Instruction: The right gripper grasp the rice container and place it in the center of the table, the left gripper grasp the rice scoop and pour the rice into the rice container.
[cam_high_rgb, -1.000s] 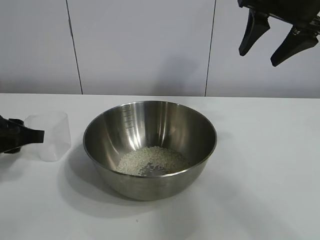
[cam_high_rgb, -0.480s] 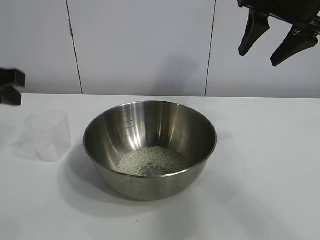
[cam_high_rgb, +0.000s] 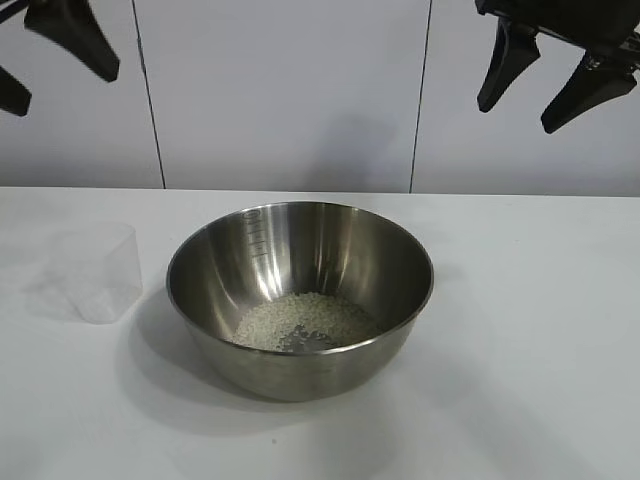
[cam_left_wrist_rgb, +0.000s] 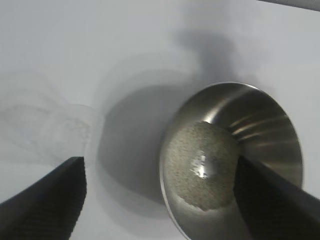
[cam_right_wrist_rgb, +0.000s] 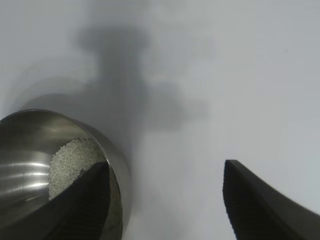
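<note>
At top-left, left gripper (cam_high_rgb: 45, 60) cut off, rice scoop (cam_high_rgb: 98, 272) faint

Empty rice scoop (cam_high_rgb: 97, 271) stands beside rice container (cam_high_rgb: 300, 297) holding rice (cam_high_rgb: 305, 321).

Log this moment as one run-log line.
left gripper: raised, jaws open, empty | right gripper: raised, open | clear plastic measuring cup: on table | white rice grains: in large steel bowl

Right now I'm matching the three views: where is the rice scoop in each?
Exterior view: the rice scoop stands on the table, left of the rice container.
Left wrist view: faint clear shape beside the container.
Right wrist view: not in it.
Shared landmark: the rice container.
</note>
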